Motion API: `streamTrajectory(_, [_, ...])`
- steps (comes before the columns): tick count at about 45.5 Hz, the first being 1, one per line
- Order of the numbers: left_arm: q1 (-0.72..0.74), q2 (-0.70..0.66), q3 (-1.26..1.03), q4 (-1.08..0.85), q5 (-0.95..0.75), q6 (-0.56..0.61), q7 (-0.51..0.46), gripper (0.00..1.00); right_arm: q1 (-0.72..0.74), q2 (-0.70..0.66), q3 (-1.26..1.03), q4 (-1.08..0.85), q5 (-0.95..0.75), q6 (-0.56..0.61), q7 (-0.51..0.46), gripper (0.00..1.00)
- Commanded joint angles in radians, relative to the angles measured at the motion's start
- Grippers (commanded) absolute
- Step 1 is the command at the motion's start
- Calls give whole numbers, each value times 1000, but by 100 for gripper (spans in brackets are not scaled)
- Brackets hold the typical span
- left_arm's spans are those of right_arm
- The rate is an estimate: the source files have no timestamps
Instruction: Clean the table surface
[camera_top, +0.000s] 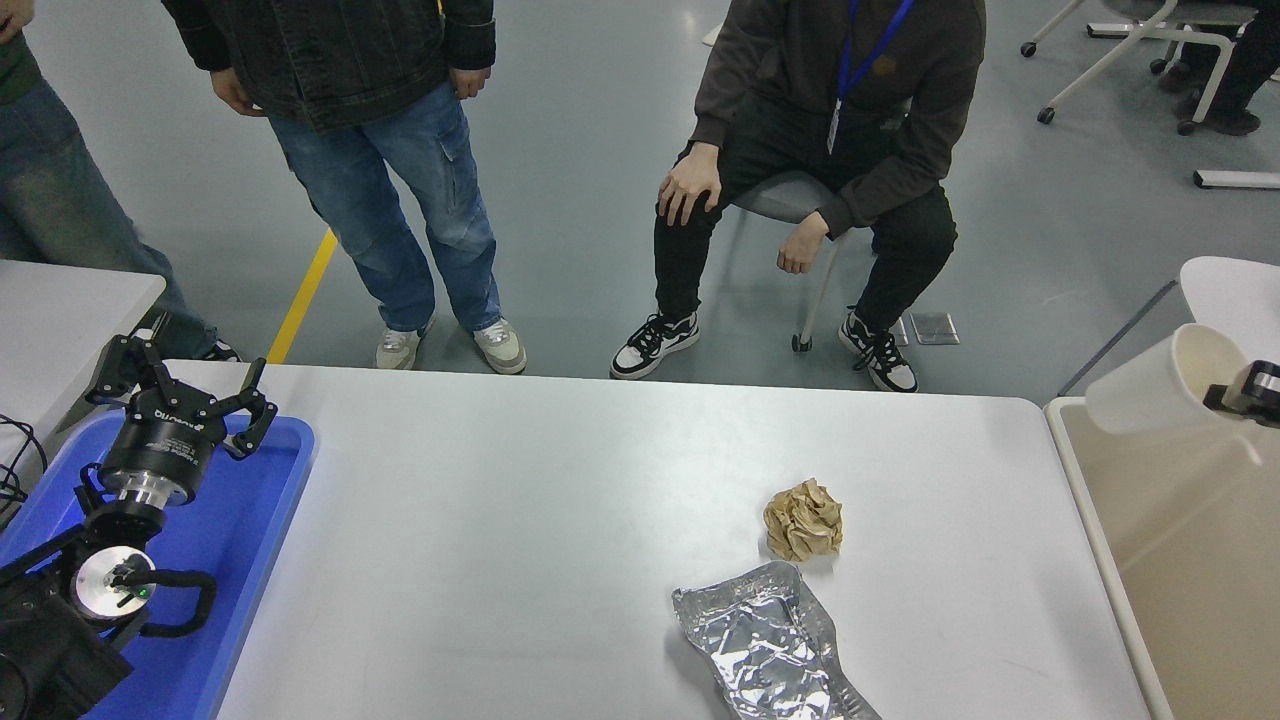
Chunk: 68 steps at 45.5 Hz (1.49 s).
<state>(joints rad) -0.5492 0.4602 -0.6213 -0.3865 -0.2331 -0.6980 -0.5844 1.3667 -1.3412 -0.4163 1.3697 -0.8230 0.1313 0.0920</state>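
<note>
right end effector (1228, 393) is seen at the right edge, closed on the rim of a white paper cup (1160, 382) held tilted above a beige bin (1190, 560). left end effector (180, 395) is parked, fingers spread wide, over a blue tray (240, 540). crumpled brown paper (803, 519) and foil (765, 645) are found on the counter (500, 540).

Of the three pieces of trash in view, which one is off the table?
The white paper cup, held tilted over the beige bin at the right edge. The crumpled brown paper ball and foil wrapper lie on the table surface.
</note>
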Motion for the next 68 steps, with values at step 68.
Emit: streamTrajectory(68, [0, 0, 0, 0, 0, 0, 0, 100, -779, 743, 248, -1192, 335, -233, 89, 0])
